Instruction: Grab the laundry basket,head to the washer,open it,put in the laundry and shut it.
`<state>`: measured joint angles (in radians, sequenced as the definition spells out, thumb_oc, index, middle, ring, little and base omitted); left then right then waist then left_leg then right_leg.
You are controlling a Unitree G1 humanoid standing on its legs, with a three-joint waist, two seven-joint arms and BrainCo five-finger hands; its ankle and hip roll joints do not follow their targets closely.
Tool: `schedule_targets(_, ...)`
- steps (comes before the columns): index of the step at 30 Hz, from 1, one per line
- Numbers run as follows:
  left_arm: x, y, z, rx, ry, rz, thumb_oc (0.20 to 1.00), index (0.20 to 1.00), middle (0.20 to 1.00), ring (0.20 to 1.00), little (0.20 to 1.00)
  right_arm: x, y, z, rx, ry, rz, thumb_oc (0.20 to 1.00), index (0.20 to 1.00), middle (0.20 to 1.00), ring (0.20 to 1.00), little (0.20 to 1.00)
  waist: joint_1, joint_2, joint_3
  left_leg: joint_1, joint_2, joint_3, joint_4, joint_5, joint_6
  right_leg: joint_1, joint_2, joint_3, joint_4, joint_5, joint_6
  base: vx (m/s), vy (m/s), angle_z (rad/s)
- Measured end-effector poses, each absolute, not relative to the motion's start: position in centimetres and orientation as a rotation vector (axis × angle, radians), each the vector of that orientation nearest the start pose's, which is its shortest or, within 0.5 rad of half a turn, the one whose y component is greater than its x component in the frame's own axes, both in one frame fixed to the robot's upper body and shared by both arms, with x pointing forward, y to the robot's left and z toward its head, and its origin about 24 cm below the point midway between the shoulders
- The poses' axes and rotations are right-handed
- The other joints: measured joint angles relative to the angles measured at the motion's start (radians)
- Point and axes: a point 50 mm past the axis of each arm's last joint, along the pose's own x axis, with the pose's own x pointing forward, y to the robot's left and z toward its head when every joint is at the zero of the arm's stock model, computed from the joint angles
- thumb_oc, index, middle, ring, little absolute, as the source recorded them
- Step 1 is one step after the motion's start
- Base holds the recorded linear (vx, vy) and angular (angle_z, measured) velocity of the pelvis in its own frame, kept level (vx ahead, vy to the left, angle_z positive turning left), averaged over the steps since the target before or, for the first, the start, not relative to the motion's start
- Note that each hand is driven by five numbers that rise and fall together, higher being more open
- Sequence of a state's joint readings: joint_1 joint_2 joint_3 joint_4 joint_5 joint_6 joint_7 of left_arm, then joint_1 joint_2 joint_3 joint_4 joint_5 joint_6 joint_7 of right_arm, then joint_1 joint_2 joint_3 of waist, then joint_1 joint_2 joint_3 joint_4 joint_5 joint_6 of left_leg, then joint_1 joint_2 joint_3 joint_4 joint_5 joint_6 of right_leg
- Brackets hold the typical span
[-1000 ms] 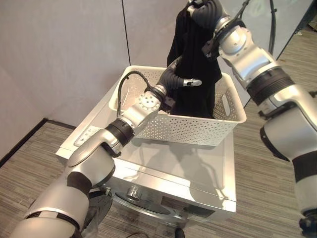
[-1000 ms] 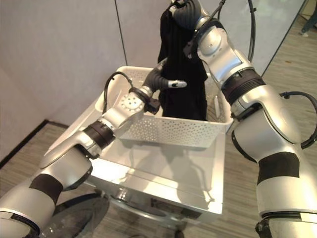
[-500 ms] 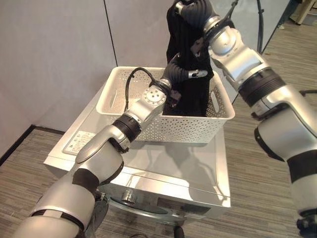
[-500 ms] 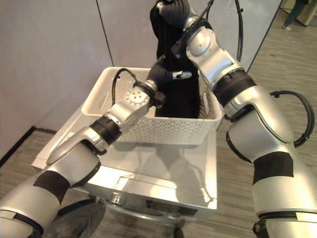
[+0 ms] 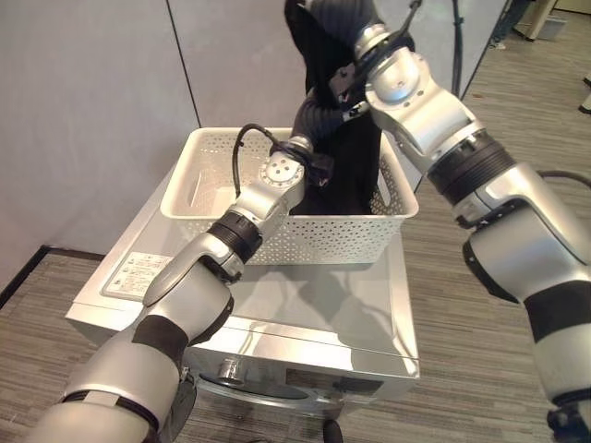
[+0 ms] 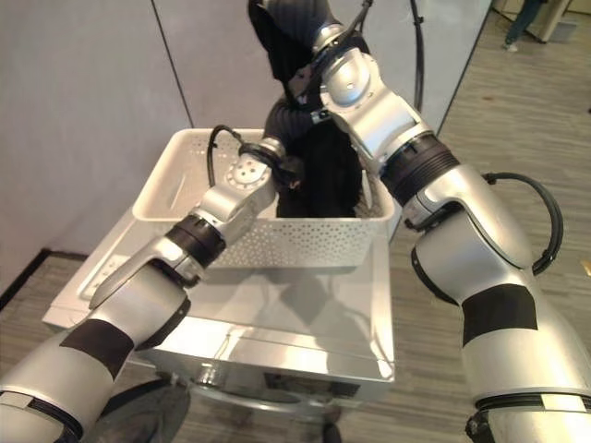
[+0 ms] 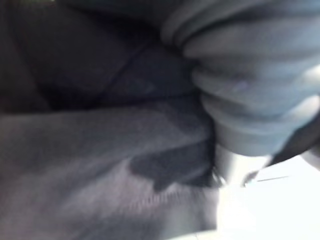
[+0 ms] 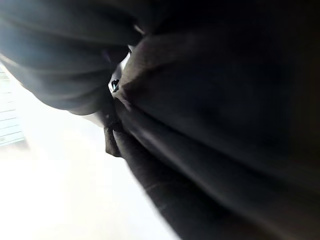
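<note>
One basket (image 5: 305, 238) atop washer (image 5: 305, 318)

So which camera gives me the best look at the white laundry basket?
The left eye view: the laundry basket sits whole on the washer, the dark garment hanging into it. The right eye view shows it too, partly behind the arms. Both wrist views show dark cloth up close.

The left hand (image 5: 314, 115) is in front of the dark garment (image 5: 355, 171), its thumb showing. The right hand (image 5: 337, 11) is cut off by the picture's top edge.
</note>
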<state>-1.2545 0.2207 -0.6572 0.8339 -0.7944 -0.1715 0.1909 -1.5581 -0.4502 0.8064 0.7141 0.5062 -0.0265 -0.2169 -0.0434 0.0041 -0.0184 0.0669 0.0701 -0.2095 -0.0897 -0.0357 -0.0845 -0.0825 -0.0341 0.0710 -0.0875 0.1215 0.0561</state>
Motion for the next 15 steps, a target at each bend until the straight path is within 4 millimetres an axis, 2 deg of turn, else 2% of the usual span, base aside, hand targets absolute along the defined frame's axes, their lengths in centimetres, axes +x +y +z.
schedule_targets(1, 39.8, 3.8, 23.9, -0.038, -0.329, -0.344, 0.200, 0.200, 0.200, 0.200, 0.200, 37.8, -4.6, 35.5, -0.515, -0.681, 0.281, 0.448, 0.448, 0.448, 0.448, 0.448, -0.001, 0.003, -0.002, 0.000, 0.001, 0.001, 0.000, 0.000, 0.000, 0.000, 0.001, 0.001, 0.000, 0.001, 0.000, 0.00, 0.000, 0.00)
schedule_targets(2, 39.8, 4.3, 23.6, -0.046, -0.325, -0.334, 0.200, 0.200, 0.200, 0.200, 0.200, 37.5, -4.5, 35.2, -0.501, -0.688, 0.303, 0.589, 0.589, 0.589, 0.589, 0.589, -0.003, 0.005, -0.003, 0.000, 0.001, 0.002, 0.000, 0.000, 0.000, -0.001, 0.001, 0.001, 0.000, 0.001, 0.000, 0.00, 0.000, 0.00)
schedule_targets(3, 39.9, 4.4, 23.4, -0.045, -0.321, -0.328, 0.200, 0.200, 0.200, 0.200, 0.200, 37.5, -4.6, 35.0, -0.485, -0.682, 0.311, 1.000, 1.000, 1.000, 1.000, 1.000, -0.003, 0.005, -0.003, 0.000, 0.002, 0.001, 0.000, 0.000, 0.000, -0.001, 0.002, 0.001, 0.000, 0.002, -0.001, 0.00, 0.000, 0.00)
schedule_targets(6, 39.9, 4.6, 23.2, -0.033, -0.321, -0.323, 0.200, 0.200, 0.200, 0.200, 0.200, 37.3, -4.8, 35.1, -0.466, -0.692, 0.325, 1.000, 1.000, 1.000, 1.000, 1.000, -0.003, 0.005, -0.003, 0.000, 0.002, 0.002, 0.000, 0.000, 0.000, -0.002, 0.002, 0.001, 0.000, 0.005, 0.000, 0.00, 0.000, 0.00)
schedule_targets(9, 39.9, 6.1, 22.5, -0.020, -0.324, -0.295, 0.200, 0.200, 0.200, 0.200, 0.200, 36.2, -4.6, 35.1, -0.395, -0.740, 0.400, 1.000, 1.000, 1.000, 1.000, 1.000, -0.016, 0.004, -0.003, 0.000, 0.003, 0.003, -0.001, 0.000, 0.000, -0.002, 0.003, 0.002, 0.000, 0.006, 0.001, 0.00, 0.000, 0.00)
schedule_targets(11, 40.1, 7.9, 21.9, -0.032, -0.309, -0.236, 0.200, 0.200, 0.200, 0.200, 0.200, 35.9, -5.7, 34.0, -0.313, -0.746, 0.409, 1.000, 1.000, 1.000, 1.000, 1.000, -0.024, 0.005, -0.003, 0.000, 0.003, 0.006, -0.001, 0.000, 0.000, -0.003, 0.003, 0.003, -0.002, 0.006, 0.001, 0.00, 0.000, 0.00)
schedule_targets(15, 40.3, 9.6, 22.2, -0.036, -0.321, -0.175, 0.200, 0.200, 0.200, 0.200, 0.200, 35.8, -7.2, 33.1, -0.273, -0.740, 0.405, 1.000, 1.000, 1.000, 1.000, 1.000, -0.026, 0.005, -0.003, 0.000, 0.003, 0.014, -0.001, -0.001, 0.001, -0.006, 0.004, 0.007, -0.008, 0.007, 0.001, 0.00, 0.001, -0.04)
